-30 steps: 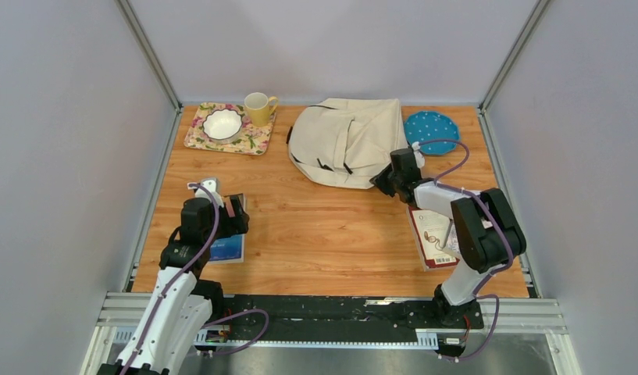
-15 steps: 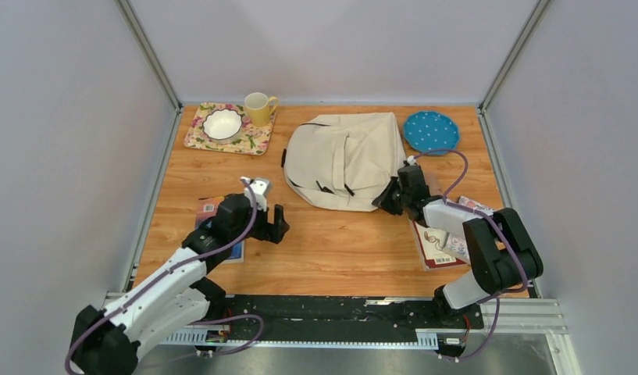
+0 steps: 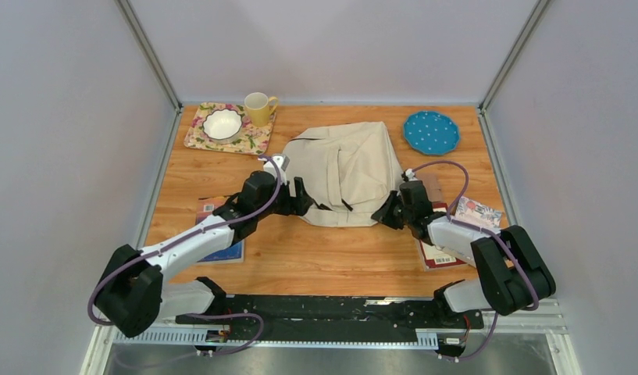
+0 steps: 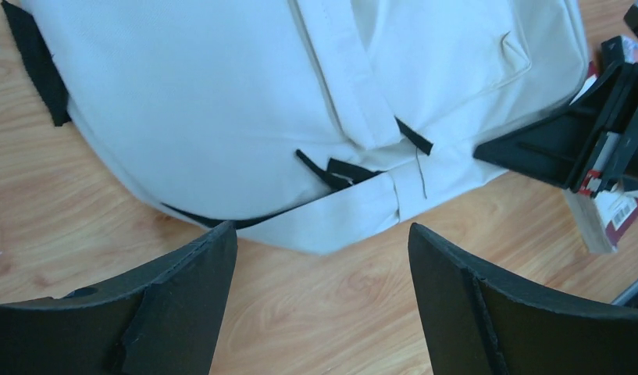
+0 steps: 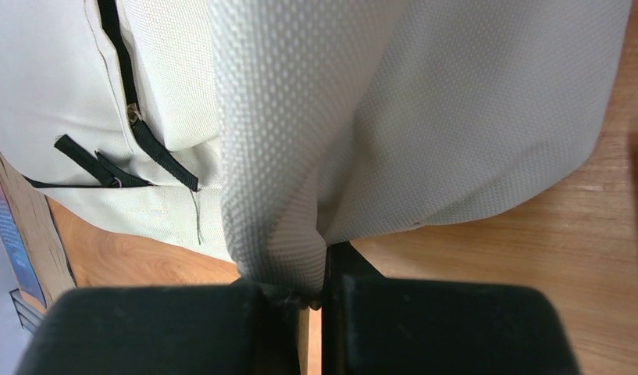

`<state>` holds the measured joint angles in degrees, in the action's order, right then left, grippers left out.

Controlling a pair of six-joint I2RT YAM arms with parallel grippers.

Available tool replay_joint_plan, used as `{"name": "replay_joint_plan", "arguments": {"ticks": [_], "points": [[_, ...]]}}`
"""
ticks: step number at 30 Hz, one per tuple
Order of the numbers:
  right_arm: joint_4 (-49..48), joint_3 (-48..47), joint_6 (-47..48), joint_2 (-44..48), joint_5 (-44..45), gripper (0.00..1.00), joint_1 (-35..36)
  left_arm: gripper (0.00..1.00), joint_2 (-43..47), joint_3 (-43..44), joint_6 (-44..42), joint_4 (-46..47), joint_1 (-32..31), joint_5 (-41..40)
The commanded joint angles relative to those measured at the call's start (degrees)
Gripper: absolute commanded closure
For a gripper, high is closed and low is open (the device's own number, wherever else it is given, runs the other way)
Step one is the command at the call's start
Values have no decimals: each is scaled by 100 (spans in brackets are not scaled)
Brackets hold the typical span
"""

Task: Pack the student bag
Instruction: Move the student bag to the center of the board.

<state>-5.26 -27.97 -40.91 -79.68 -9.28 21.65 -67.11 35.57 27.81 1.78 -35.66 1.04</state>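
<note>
The cream student bag (image 3: 343,172) lies in the middle of the table, front pocket up, with black strap ends at its near edge. My right gripper (image 3: 387,209) is shut on a fold of the bag's fabric (image 5: 288,234) at its near right corner. My left gripper (image 3: 302,197) is open and empty, just off the bag's near left edge; in the left wrist view its fingers (image 4: 183,297) frame bare wood with the bag (image 4: 222,101) right ahead.
A floral tray (image 3: 257,139) with a white bowl (image 3: 222,123) and a yellow mug (image 3: 258,108) sit at the back left. A blue dotted plate (image 3: 431,131) is at the back right. Books lie near the front left (image 3: 222,250) and right (image 3: 444,246).
My left arm swung from the blue book at the left to the bag's near left edge. My right gripper dragged the bag toward the front and centre, holding its corner.
</note>
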Motion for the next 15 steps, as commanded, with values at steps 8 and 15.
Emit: {"name": "replay_joint_plan", "arguments": {"ticks": [8, 15], "points": [[-204, 300, -400, 339, -118, 100, 278, 19, -873, -33, 1287, 1070, -143, 230], [-116, 213, -497, 269, 101, 100, 463, 20, -260, -752, 1270, 825, -178, -95]]}}
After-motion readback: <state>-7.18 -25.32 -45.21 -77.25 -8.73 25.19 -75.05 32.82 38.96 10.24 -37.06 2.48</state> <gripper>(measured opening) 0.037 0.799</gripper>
